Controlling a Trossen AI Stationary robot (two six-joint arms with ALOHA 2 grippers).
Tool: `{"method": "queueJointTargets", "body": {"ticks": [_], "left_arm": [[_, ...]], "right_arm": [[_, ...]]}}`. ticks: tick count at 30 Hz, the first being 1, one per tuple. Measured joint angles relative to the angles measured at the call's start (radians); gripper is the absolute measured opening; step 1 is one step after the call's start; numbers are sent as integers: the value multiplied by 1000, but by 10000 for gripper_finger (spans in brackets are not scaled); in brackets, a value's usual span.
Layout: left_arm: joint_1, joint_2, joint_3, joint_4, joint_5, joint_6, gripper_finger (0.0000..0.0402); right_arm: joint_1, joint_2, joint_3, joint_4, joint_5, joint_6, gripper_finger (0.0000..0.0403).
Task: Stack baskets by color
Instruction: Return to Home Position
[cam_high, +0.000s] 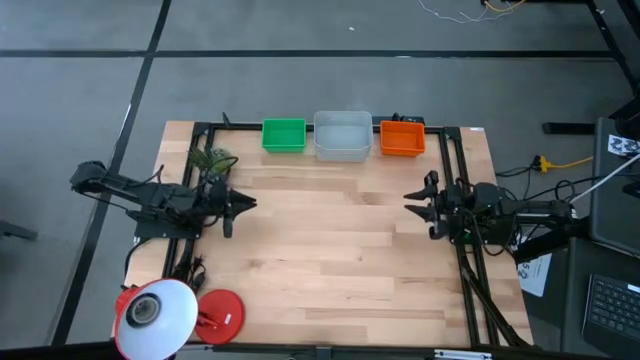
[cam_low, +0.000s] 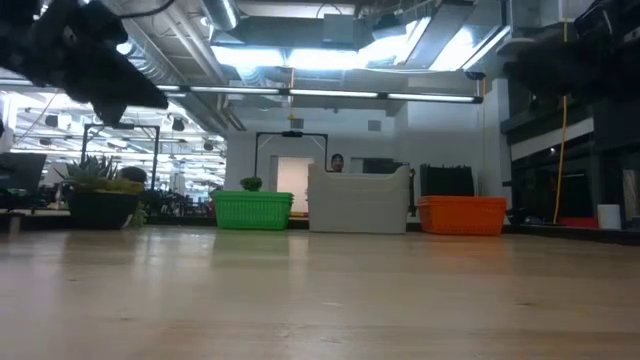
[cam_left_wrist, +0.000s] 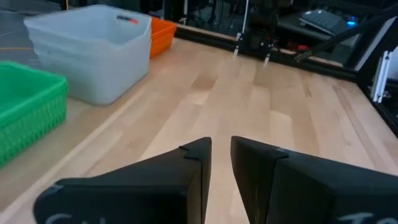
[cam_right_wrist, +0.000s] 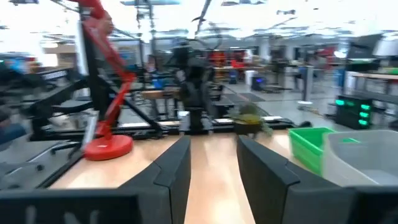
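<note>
Three stacks along the far edge of the table (cam_high: 330, 260): green baskets (cam_high: 283, 135), grey-white baskets (cam_high: 342, 137), orange baskets (cam_high: 402, 138). I read left hand (cam_left_wrist: 221, 149) barely parted, right hand (cam_right_wrist: 214, 149) spread, both empty at the side edges.

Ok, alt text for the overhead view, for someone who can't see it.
Three basket stacks sit in a row along the far edge of the wooden table: green stack, grey-white stack, orange stack. The left gripper and right gripper hover empty at either side, and a red lamp stands at the near left corner.
</note>
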Motion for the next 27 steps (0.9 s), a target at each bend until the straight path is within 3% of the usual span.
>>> {"method": "queueJointTargets", "body": {"ticks": [6,27], "left_arm": [[0,0,-74,17,-1,-45,53],[0,1,-104,-11,-1,-43,53]], "right_arm": [[0,0,0,-106,105,41,131],[0,6,2,-116,91,24,131]]}}
